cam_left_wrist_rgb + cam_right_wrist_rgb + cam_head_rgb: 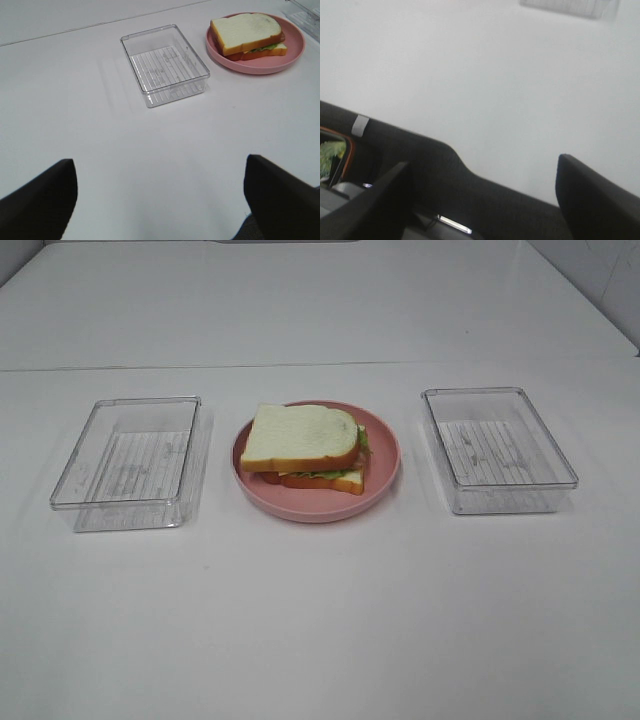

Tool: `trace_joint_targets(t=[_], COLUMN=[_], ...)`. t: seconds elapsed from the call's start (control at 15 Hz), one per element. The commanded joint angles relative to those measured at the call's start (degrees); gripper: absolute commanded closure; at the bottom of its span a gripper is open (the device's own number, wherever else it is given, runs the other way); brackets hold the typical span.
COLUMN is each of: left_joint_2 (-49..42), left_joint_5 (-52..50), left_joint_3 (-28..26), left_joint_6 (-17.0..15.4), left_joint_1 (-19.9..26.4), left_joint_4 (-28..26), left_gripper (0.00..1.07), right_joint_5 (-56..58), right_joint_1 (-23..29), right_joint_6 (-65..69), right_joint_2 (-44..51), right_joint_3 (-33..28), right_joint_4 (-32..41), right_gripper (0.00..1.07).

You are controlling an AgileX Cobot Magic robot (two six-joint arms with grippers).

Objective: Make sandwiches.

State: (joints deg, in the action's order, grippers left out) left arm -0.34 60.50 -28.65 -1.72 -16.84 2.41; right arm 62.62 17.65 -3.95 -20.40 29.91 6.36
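Step in hand: the stacked toy sandwich (305, 450) — two white bread slices with orange-brown crust, green lettuce and yellow cheese showing at the edge — looks already assembled, so I judge the task to be at its end or very close to it.
Where it is: on the round pink plate (385, 465), in the middle of the white tabletop (320, 620), between two clear rectangular plastic trays, both empty.
Left tool (160, 200): released, its dark fingers spread wide, holding nothing; the near clear tray (165, 65) lies ahead of it, and the plate beyond that, well apart from the tool.
Right tool (485, 200): also spread and empty, over bare tabletop.
Long axis: it runs across the plate from tray to tray — the rounded top of the bread points toward the right-hand tray (500, 450).
Next move: probably none, or only parking both arms clear.
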Motion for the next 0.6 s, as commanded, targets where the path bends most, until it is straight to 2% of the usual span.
trace_joint_targets(t=[0.07, 0.27, 0.6], left_joint_2=[-0.5, -0.5, -0.5], left_joint_5=[-0.5, -0.5, -0.5], left_joint_3=[0.1, 0.1, 0.1], left_joint_6=[1.1, 1.7, 1.7], left_joint_1=[-0.4, -0.4, -0.4], left_joint_4=[-1.1, -1.5, -1.4], left_gripper=[0.21, 0.21, 0.21], right_joint_5=[-1.7, -1.6, -1.7], right_joint_1=[0.1, 0.1, 0.1], right_joint_6=[-5.4, -6.5, -6.4], right_joint_2=[14.3, 20.1, 20.3], right_joint_3=[-1.1, -1.1, -1.1], right_joint_4=[2.3, 3.0, 3.0], right_gripper=[0.33, 0.33, 0.33])
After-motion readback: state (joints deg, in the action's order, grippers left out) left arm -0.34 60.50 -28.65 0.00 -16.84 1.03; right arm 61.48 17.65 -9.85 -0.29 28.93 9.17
